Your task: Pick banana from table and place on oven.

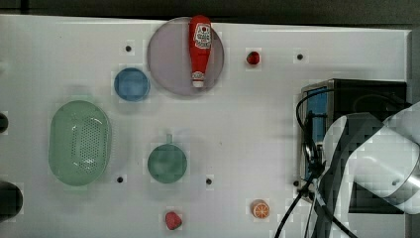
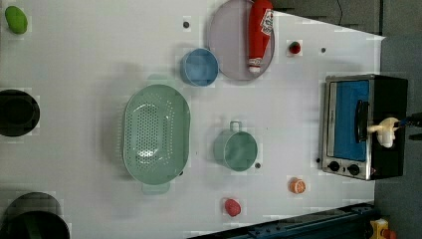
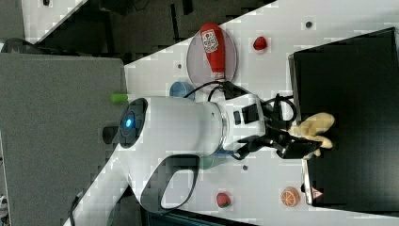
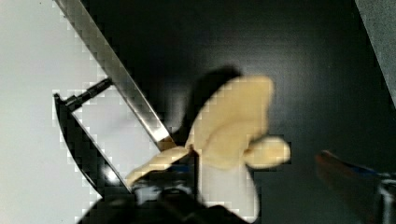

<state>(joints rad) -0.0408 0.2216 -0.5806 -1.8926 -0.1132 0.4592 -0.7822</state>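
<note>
Cream banana [image 3: 314, 126] over the black oven [image 3: 357, 94] top, near its front edge; gripper [image 3: 301, 141] spread apart beside it. Watch for a roll-off there.

A ketchup bottle [image 1: 199, 49] lies on a grey plate [image 1: 171, 62] beside a blue bowl [image 1: 131, 84].

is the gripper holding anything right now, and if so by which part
No, it is holding nothing. The banana is over the oven top, right at the gripper, but the fingers have let go of it.

Pale banana [image 3: 314, 126] atop black oven [image 3: 353, 94]
</note>
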